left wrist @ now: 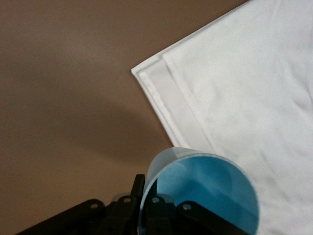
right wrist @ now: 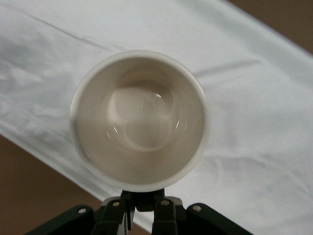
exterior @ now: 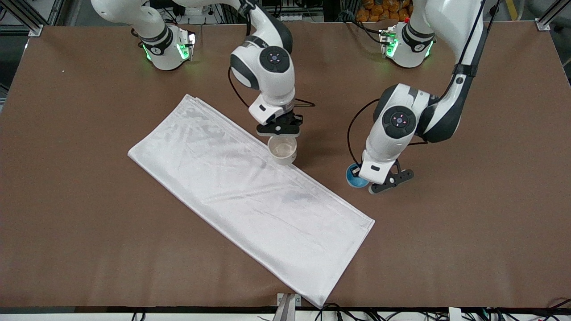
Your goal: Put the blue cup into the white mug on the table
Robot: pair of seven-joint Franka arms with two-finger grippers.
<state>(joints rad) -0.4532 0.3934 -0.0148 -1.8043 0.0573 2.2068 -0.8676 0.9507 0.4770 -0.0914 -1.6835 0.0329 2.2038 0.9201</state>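
The blue cup [exterior: 353, 177] is over the brown table [exterior: 468, 223], just off the white cloth toward the left arm's end. My left gripper [exterior: 365, 178] is shut on its rim. In the left wrist view one finger is outside the wall and one inside, gripper [left wrist: 146, 185], cup [left wrist: 210, 191]. The cup does not touch the table. The white mug [exterior: 282, 149] is held upright above the cloth's edge. My right gripper [exterior: 279, 133] is shut on its dark handle. The right wrist view looks into the beige, empty mug [right wrist: 142, 122], with the gripper [right wrist: 145, 199] at the handle.
A large white cloth [exterior: 250, 196] lies slantwise across the middle of the table. One of its corners [left wrist: 136, 72] lies close to the blue cup. The arms' bases [exterior: 167, 49] stand along the edge farthest from the front camera.
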